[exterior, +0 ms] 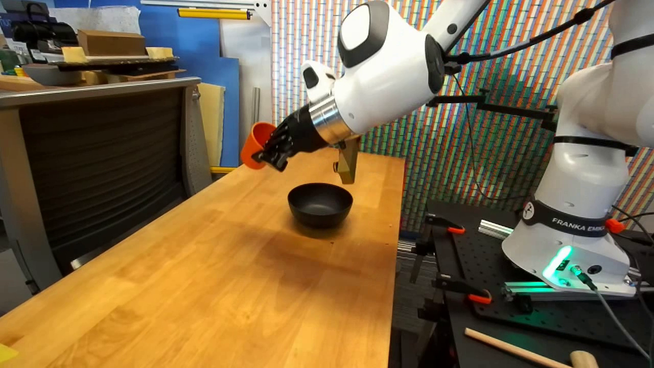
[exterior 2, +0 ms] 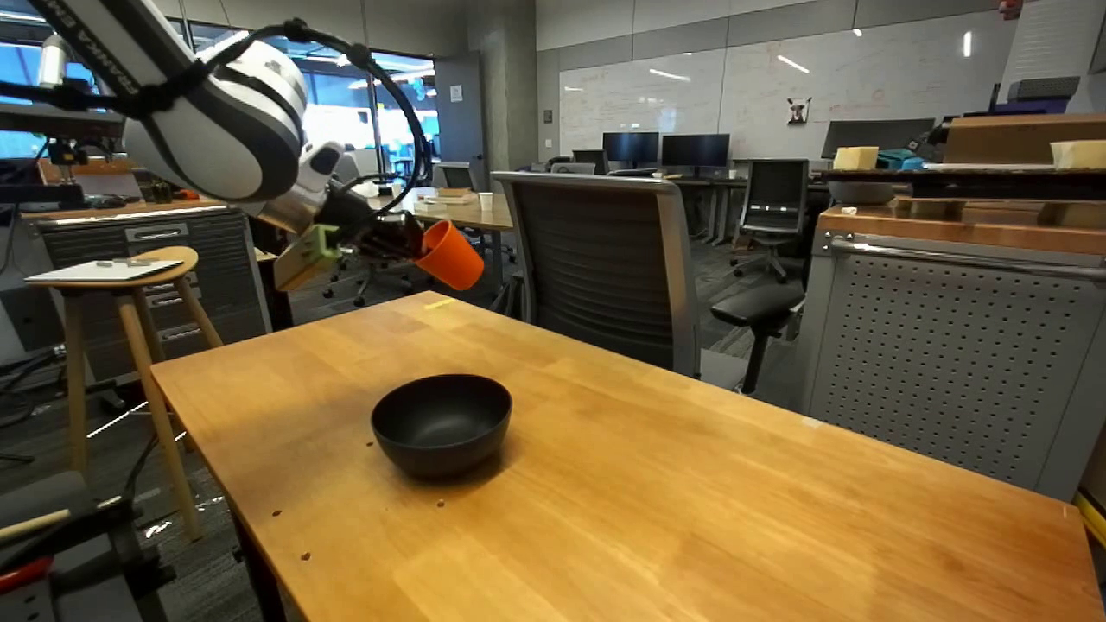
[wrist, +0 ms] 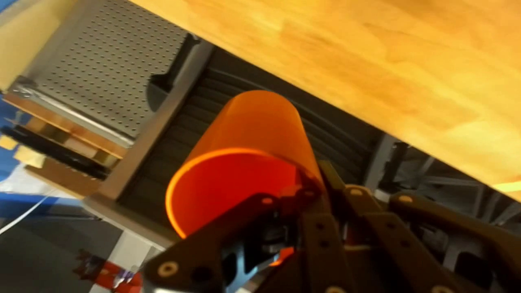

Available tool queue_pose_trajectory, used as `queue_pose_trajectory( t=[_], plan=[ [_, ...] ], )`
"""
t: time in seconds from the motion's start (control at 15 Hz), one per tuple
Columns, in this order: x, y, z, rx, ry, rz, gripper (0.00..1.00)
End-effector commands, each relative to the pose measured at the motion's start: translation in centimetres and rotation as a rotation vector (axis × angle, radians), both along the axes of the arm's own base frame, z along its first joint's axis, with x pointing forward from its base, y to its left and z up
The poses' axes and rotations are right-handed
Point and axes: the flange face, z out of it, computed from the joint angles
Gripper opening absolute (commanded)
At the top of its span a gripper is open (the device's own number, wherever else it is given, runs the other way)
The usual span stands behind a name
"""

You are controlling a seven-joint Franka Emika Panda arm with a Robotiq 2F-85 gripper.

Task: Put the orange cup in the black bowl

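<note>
The orange cup [exterior: 249, 148] is held in the air, tilted, above the table's far part in an exterior view; it also shows in an exterior view [exterior 2: 453, 257] and in the wrist view [wrist: 260, 122]. My gripper [wrist: 319, 179] is shut on the cup's wall near the rim, with one finger inside the cup and one outside. The gripper also shows in an exterior view [exterior: 270, 157]. The black bowl [exterior: 320, 219] stands upright on the table below and to the side of the cup, apart from it. The bowl also shows in an exterior view [exterior 2: 442, 456], its inside empty. It is out of the wrist view.
The wooden table [exterior: 230, 286] carries the bowl. An office chair [exterior 2: 600, 276] stands against the table's long edge, near the cup. A perforated metal cabinet [exterior 2: 942, 363] stands beyond it. The robot base [exterior: 567, 255] stands on a black bench beside the table. A stool [exterior 2: 147, 276] stands off one end.
</note>
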Motion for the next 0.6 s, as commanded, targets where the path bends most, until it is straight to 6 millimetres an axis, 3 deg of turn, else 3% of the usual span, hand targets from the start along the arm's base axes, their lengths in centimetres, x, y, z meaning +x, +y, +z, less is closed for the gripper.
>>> queue_pose_trajectory(
  t=[0.0,0.13,0.27,0.4,0.53],
  plan=[
    [-0.4,-5.9,2.9,-0.046,-0.079,-0.176,0.05],
    [-0.2,-9.2,2.1,-0.086,-0.053,-0.289,0.05],
    [-0.5,-11.2,0.0,-0.131,0.036,-0.379,0.05],
    [-1.1,-12.0,-2.2,-0.164,0.133,-0.457,0.05],
    [-1.9,-11.5,-4.2,-0.188,0.248,-0.521,0.05]
  ],
)
